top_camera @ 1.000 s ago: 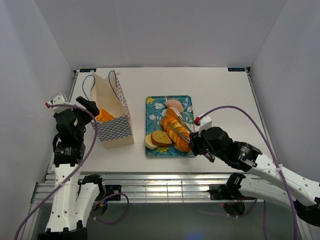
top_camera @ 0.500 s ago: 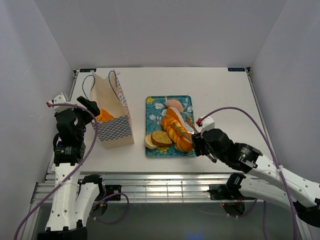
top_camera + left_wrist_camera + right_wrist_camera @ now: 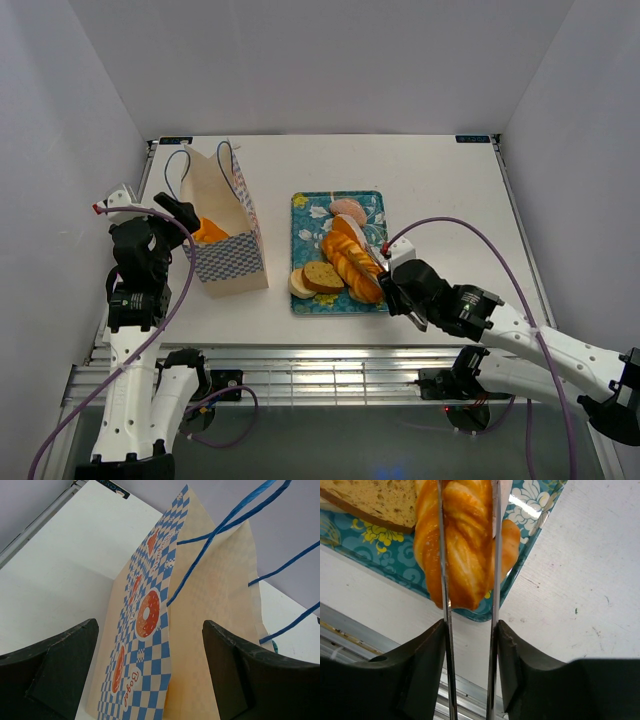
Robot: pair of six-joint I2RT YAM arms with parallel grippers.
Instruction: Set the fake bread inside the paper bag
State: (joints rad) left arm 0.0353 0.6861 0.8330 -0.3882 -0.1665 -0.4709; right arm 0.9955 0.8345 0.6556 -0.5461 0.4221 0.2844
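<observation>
right gripper (image 3: 378,270) holding metal tongs straddling twisted loaf (image 3: 465,545) on teal tray (image 3: 305,205) toward tabletop's near edge, grasp unclear, cannot tell, left gripper (image 3: 178,212) fingers released wide beside paper bag (image 3: 225,235) by left edge, orange bread (image 3: 210,230) inside

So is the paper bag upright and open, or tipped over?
Upright and open: the paper bag stands on its checked base, mouth spread, orange bread visible inside.

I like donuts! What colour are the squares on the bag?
Blue and cream checks on the paper bag, clearest in the left wrist view.
</observation>
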